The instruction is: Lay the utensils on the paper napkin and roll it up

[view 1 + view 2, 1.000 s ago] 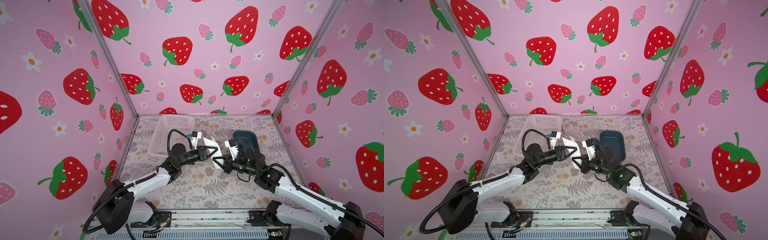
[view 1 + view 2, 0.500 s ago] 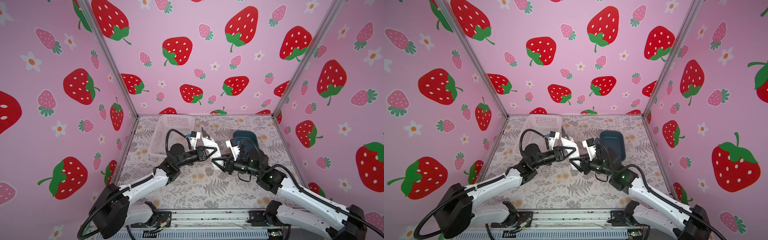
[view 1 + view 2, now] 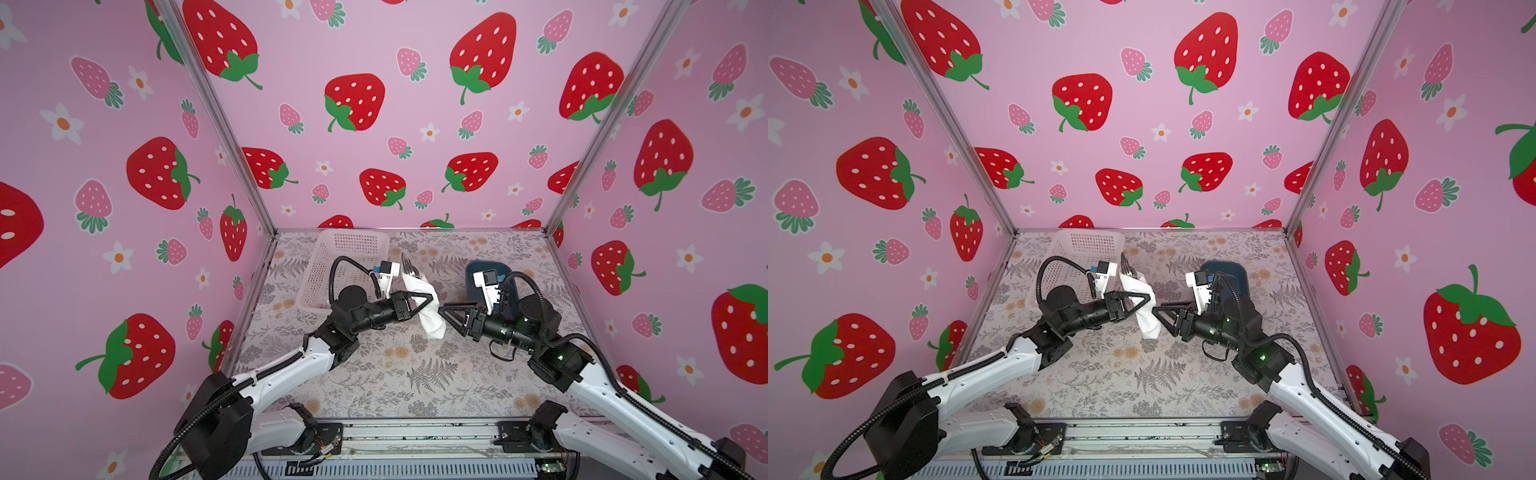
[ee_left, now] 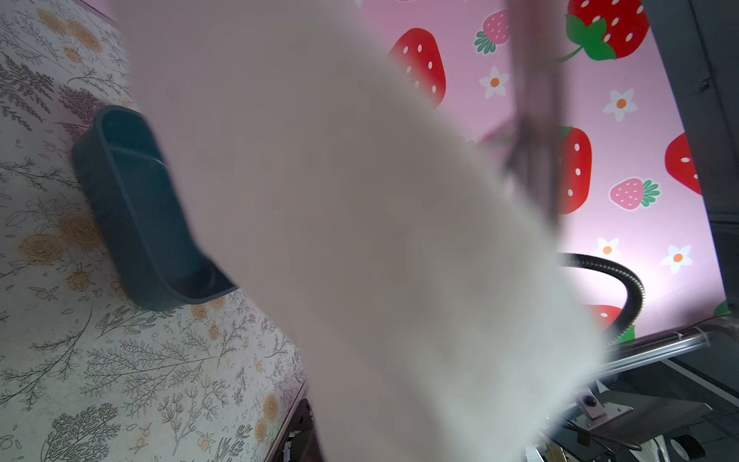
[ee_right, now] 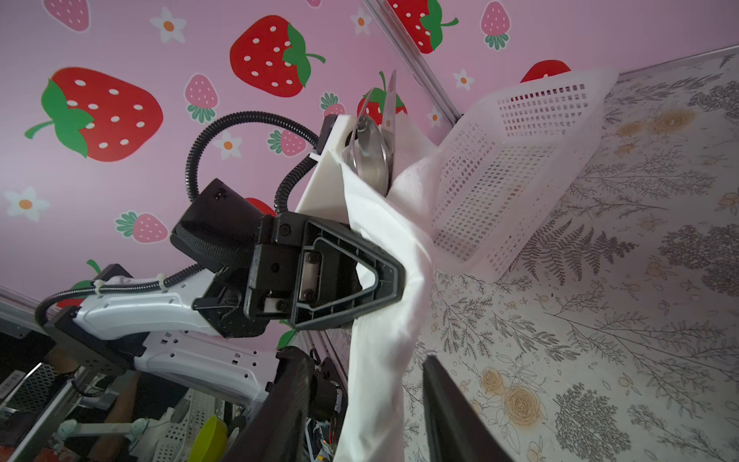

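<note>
Left gripper (image 3: 431, 300) was clamped on the rolled napkin (image 3: 432, 323), held up at centre frame in both top views, just right of the basket (image 3: 332, 257). Utensils (image 3: 408, 267) stuck out of the roll's upper end. Right gripper (image 3: 443, 310) had its jaws apart, with fingers (image 5: 450, 412) either side of the napkin's lower end. The tray (image 3: 471, 270) sat behind it.

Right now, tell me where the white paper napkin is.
In both top views the white paper napkin hangs near the centre, pinched in the left gripper, right of the white perforated basket and just left of the right gripper.
</note>
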`<act>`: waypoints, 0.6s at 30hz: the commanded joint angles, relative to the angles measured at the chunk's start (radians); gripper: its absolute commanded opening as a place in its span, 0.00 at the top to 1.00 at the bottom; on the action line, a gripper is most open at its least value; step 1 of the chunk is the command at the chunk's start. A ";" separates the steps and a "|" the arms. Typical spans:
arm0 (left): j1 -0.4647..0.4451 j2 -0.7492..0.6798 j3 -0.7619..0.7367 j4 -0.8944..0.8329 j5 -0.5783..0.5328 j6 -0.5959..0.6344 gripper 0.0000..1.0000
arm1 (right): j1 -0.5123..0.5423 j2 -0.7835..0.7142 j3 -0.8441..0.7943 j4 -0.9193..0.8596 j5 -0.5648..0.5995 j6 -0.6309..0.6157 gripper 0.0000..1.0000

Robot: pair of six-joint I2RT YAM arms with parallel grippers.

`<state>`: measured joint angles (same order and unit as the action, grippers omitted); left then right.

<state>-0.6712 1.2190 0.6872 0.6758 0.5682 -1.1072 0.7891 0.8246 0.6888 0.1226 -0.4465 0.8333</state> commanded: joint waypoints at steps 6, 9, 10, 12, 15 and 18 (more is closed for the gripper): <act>0.010 -0.041 0.044 0.041 0.006 0.013 0.88 | -0.002 -0.022 -0.015 -0.091 -0.066 0.025 0.69; 0.013 -0.036 0.050 0.043 0.009 0.011 0.88 | -0.002 -0.018 -0.018 -0.123 -0.066 0.018 0.74; 0.015 -0.036 0.053 0.042 0.014 0.010 0.88 | -0.002 -0.022 -0.028 -0.123 -0.063 0.020 0.76; 0.016 -0.039 0.054 0.043 0.013 0.009 0.88 | -0.004 -0.034 -0.049 -0.111 -0.057 0.031 0.76; 0.018 -0.044 0.055 0.041 0.012 0.007 0.88 | -0.003 -0.051 -0.074 -0.101 -0.053 0.046 0.79; 0.018 -0.049 0.055 0.043 0.011 0.007 0.88 | -0.002 -0.069 -0.094 -0.097 -0.052 0.055 0.79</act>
<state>-0.6601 1.2026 0.6872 0.6708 0.5690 -1.1027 0.7872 0.7788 0.6167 0.0284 -0.4953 0.8703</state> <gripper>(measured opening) 0.129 0.208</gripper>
